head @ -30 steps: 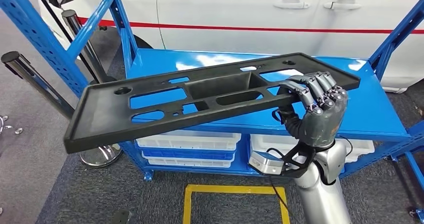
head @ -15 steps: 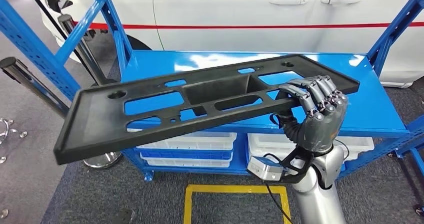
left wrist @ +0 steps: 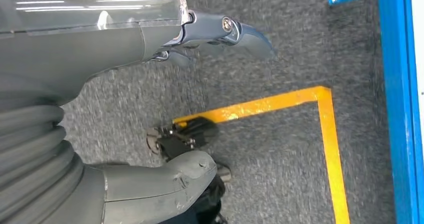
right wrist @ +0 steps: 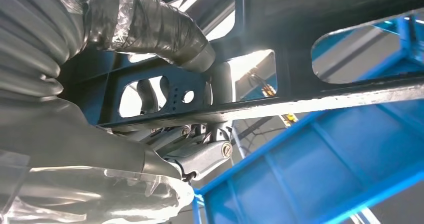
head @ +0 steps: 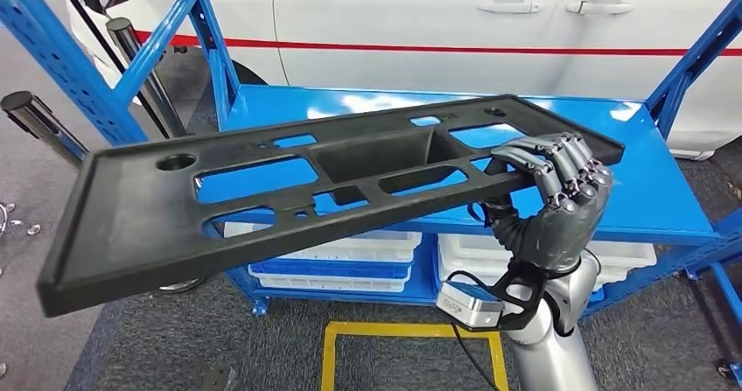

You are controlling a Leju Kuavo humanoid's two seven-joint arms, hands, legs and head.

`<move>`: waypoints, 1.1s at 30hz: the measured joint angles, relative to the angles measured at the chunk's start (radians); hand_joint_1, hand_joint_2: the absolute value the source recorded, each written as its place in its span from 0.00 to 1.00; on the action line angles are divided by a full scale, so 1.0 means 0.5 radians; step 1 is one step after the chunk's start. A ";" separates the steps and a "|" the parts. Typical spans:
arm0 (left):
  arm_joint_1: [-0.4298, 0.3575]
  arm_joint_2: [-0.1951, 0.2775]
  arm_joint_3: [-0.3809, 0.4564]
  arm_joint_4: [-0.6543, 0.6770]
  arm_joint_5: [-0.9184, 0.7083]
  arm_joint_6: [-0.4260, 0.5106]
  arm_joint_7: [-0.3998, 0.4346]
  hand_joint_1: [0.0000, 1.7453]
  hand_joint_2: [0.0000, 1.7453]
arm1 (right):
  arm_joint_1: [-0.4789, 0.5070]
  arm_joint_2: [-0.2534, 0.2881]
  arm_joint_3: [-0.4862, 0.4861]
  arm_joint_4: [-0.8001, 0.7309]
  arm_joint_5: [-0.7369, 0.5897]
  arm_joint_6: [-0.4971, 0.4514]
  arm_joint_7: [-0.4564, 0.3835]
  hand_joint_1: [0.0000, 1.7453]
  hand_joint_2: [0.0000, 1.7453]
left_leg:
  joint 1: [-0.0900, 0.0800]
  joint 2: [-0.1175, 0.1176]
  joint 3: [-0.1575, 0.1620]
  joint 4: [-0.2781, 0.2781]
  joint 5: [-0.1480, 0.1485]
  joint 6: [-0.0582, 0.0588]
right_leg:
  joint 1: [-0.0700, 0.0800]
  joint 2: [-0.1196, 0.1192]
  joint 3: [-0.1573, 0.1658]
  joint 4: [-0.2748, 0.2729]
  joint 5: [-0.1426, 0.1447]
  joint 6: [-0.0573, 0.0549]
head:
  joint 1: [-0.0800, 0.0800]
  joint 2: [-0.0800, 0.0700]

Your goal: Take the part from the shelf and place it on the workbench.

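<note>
Right hand (head: 551, 200) grips the long black part (head: 262, 203) at its near edge, close to the part's right end, fingers (head: 560, 159) curled over the top and thumb underneath; right wrist view shows the thumb (right wrist: 150, 28) pressed against the part's underside beside a cutout. Part is held in the air above and in front of the blue shelf (head: 647, 190), tilted, its left end lower, nearer the camera and sticking out well past the shelf's left upright (head: 206, 37). Far edge of the part overlaps the shelf top in the head view; touching or apart, cannot tell. White car (head: 490, 24) stands right behind the shelf. Two chrome posts (head: 39, 124) stand left of the shelf, near the part's left end. White bins (head: 332, 255) sit on the lower shelf level. Yellow floor marking (head: 411, 343) on grey carpet lies in front. Left hand (left wrist: 165, 33) hangs over the carpet, fingers apart, holding nothing.
</note>
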 joint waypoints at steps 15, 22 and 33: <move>-0.018 -0.003 0.000 0.034 -0.006 -0.016 0.044 0.00 1.00 | 0.056 -0.029 0.054 -0.030 -0.097 0.000 0.013 1.00 1.00 | -0.011 -0.004 -0.105 0.170 -0.093 -0.067 | -0.006 -0.006 0.037 -0.108 0.101 -0.078 | -0.001 0.000; -0.028 -0.006 -0.004 0.040 -0.003 -0.021 0.053 0.00 1.00 | 0.057 -0.035 0.076 -0.031 -0.108 0.000 0.007 1.00 1.00 | 0.001 -0.002 -0.038 0.348 -0.254 -0.076 | 0.002 -0.013 -0.068 -0.095 0.179 -0.085 | -0.001 0.000; -0.060 -0.016 -0.005 0.043 0.013 -0.037 0.057 0.00 1.00 | 0.053 -0.050 0.084 -0.029 -0.108 0.000 -0.003 1.00 1.00 | -0.016 0.019 0.050 -0.032 -0.012 0.027 | -0.006 -0.005 -0.215 0.298 -0.108 0.017 | -0.001 0.000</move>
